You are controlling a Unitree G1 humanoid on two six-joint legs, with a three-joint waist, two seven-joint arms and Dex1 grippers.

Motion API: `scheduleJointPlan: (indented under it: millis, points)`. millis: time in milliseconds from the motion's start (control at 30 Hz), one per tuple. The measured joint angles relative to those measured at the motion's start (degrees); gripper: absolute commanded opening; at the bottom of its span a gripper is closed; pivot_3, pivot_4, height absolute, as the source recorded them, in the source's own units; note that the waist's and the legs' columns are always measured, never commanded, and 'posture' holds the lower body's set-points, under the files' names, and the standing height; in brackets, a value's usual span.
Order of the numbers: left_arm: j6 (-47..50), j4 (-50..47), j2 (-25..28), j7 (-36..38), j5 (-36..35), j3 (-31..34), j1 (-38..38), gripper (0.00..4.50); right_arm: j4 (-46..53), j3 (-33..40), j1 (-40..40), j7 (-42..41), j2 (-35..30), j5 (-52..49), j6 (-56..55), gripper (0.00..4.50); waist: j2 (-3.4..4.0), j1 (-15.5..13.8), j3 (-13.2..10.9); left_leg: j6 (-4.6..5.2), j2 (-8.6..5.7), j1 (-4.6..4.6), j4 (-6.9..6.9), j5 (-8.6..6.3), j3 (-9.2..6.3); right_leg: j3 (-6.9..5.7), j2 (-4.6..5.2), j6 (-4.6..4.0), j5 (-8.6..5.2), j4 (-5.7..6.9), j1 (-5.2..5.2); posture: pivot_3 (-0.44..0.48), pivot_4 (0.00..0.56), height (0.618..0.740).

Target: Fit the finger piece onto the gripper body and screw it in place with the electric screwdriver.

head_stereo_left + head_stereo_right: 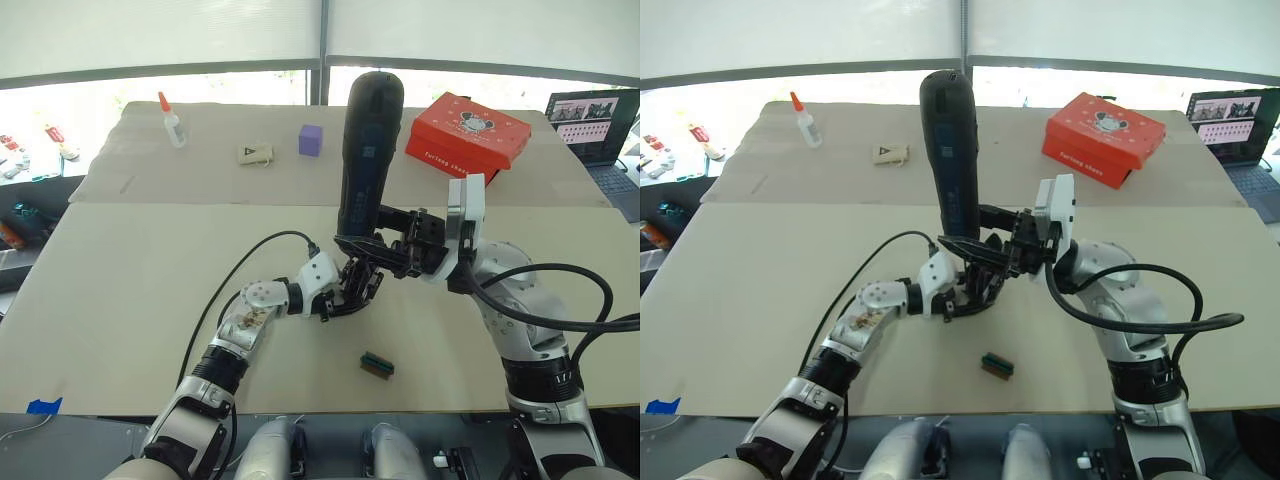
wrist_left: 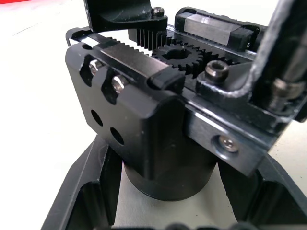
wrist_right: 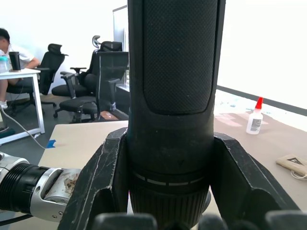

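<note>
My right gripper [image 1: 390,240] is shut on the lower end of the electric screwdriver [image 1: 368,140], a thick black cylinder held upright with its bit end pointing down. The right wrist view has both fingers [image 3: 98,184] clamped around the screwdriver's collar [image 3: 170,124]. Directly beneath it, my left gripper [image 1: 345,292] is shut on the gripper body [image 1: 362,278], just above the table. In the left wrist view that body [image 2: 144,110] shows a round base, a toothed gear and racks, and silver screws. I cannot tell the finger piece apart from the body.
A small green-and-dark block [image 1: 377,365] lies on the table in front of the grippers. At the back are a red box [image 1: 467,130], a purple cube [image 1: 311,139], a tag [image 1: 255,154] and a glue bottle [image 1: 172,120]. A laptop [image 1: 598,125] sits far right.
</note>
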State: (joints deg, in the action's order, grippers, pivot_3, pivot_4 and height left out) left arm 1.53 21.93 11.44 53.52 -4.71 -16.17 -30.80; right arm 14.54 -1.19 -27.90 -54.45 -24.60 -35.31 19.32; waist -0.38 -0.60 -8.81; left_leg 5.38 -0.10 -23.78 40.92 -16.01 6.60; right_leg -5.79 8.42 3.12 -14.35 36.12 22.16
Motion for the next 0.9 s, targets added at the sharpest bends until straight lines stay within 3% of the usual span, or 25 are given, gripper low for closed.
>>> scheduleJointPlan:
  millis: [900]
  points:
    - [0.0,1.11,0.04,0.01,0.08,-0.02,-0.34,2.33,-0.51,-3.0,-0.48,2.12,-1.57,0.11,0.13,1.94,0.01,0.02,0.32,0.0,0.06,0.27,-0.07,-0.01,0.0,0.08,0.03,-0.01,0.0,-0.07,-0.14,0.0,0.15,0.74]
